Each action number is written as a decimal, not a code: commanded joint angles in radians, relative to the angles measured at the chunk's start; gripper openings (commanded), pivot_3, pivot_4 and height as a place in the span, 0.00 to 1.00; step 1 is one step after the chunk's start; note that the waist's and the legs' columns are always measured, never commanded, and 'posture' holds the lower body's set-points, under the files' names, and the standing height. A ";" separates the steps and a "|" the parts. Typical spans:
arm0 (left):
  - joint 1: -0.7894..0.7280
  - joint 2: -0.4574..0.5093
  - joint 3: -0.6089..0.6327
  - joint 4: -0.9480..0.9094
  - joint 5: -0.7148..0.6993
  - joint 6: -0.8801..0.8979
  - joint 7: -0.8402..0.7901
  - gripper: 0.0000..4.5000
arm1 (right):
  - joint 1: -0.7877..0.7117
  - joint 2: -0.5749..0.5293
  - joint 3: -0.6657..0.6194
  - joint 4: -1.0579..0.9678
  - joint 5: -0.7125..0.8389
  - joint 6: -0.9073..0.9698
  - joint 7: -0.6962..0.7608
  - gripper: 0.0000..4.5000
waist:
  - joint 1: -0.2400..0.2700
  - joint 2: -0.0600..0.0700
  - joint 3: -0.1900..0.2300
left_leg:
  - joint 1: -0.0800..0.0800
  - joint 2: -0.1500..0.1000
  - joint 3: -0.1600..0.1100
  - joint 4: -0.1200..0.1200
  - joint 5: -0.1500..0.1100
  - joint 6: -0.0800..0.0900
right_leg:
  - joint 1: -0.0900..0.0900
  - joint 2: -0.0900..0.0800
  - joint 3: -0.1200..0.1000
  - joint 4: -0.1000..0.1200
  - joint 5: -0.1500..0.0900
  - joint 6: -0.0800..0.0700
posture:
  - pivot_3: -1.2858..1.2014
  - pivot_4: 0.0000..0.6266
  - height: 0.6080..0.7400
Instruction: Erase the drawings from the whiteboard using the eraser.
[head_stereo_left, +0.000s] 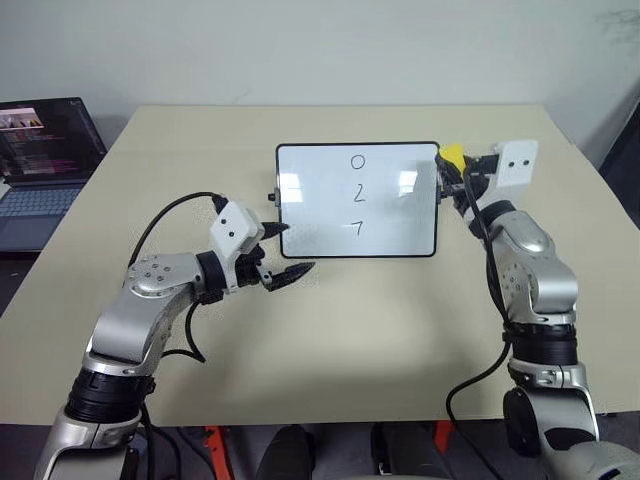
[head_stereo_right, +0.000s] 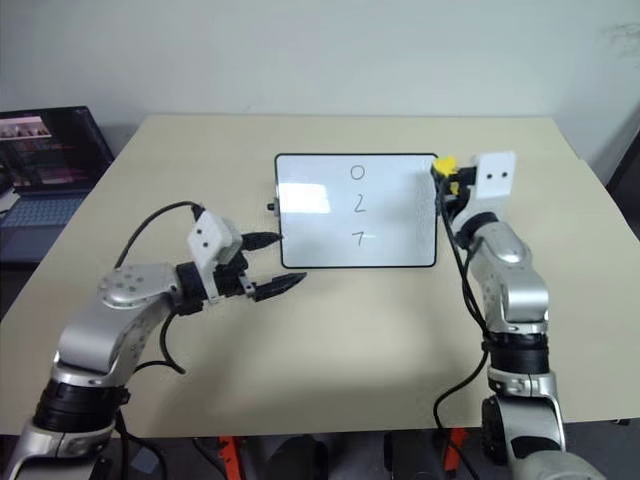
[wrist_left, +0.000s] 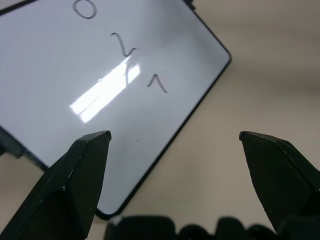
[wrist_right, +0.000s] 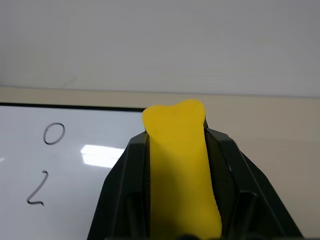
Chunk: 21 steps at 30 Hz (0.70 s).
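Right hand (wrist_right: 176, 150) clamps the eraser (wrist_right: 179, 165), a yellow block pinched between both black fingers (wrist_right: 131, 185), its end poking past the fingertips. Hand held up off the desk (head_stereo_left: 400, 340) at the whiteboard's upper right corner, eraser just beside the frame there; contact with the board cannot be told.

Whiteboard (head_stereo_left: 320, 215) stands upright near the desk's middle, black frame, rounded corners, small knob on its left edge. Drawings (head_stereo_left: 358, 192) intact: "0", "2", "7" in a column down the centre, top to bottom, with glare patches either side.

Left hand (head_stereo_left: 283, 250) empty, fingers spread wide, hovering at the board's lower left corner, one fingertip in front of the frame edge, the other over bare desk.

Laptop (head_stereo_left: 45, 165) open at the desk's far left, screen lit.
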 joint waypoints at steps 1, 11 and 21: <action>0.002 -0.013 0.030 0.010 0.044 -0.055 0.047 1.00 | -0.046 0.011 0.007 0.009 -0.008 -0.053 0.009 0.27 | 0.000 0.000 0.000 | 0.000 0.000 0.000 0.000 0.000 0.000 | 0.000 0.000 0.000 0.000 0.000 0.000 | 0.52 0.24 1.00; -0.059 -0.114 0.022 0.089 0.104 -0.127 0.139 1.00 | -0.189 0.092 0.068 0.178 -0.038 -0.168 0.034 0.27 | 0.000 0.000 0.000 | -0.001 0.000 0.001 0.000 0.000 0.000 | -0.002 -0.001 0.000 0.001 0.000 0.000 | 0.52 0.24 1.00; -0.069 -0.168 -0.030 0.160 0.134 -0.185 0.114 1.00 | -0.273 0.164 0.113 0.346 -0.075 -0.307 0.066 0.27 | -0.001 0.000 0.000 | -0.011 0.000 0.001 0.002 0.001 -0.002 | -0.013 -0.001 0.000 0.003 0.001 -0.001 | 0.52 0.24 1.00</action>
